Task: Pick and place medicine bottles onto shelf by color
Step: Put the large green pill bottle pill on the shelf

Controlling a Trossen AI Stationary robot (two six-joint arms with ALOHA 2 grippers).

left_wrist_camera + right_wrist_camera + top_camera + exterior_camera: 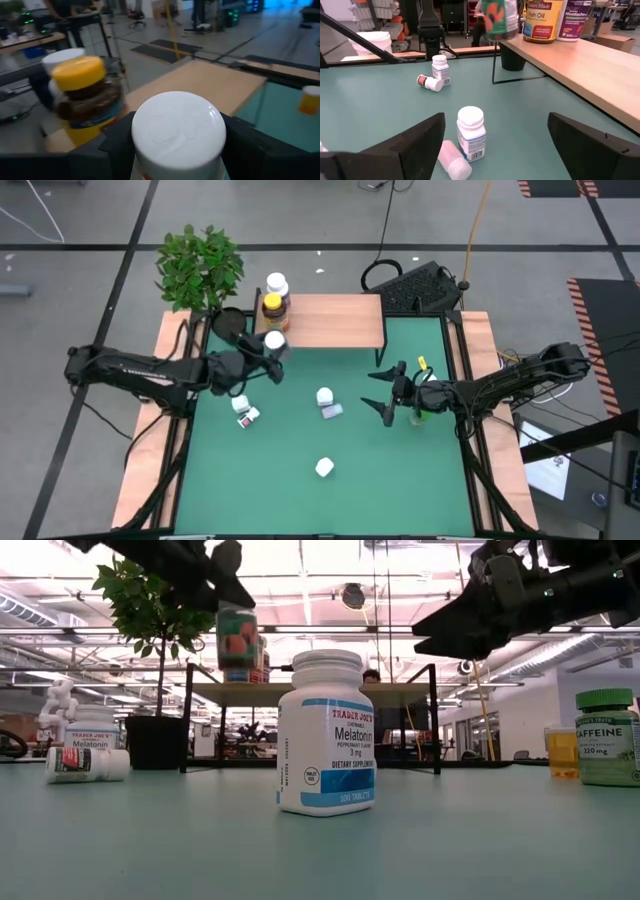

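The left gripper (268, 358) pinches a white-capped bottle (275, 341) with a colourful label, held in the air just off the near left corner of the shelf (330, 320). On that light wood top stand a yellow-capped amber bottle (271, 304) and a white-capped one (277, 282) behind it, at the far left end. The right gripper (388, 393) hovers with fingers spread wide over the right side of the green table (400, 470), near a green bottle (421, 412), perhaps with an orange one beside it, though the arm hides much. A white Melatonin bottle (328, 732) stands near the front; another stands mid-table (324, 396) with one lying beside it (333, 411), and two more sit left (243, 411). A potted plant (198, 265) stands at the far left corner; the room behind is an open workshop with ceiling lights.
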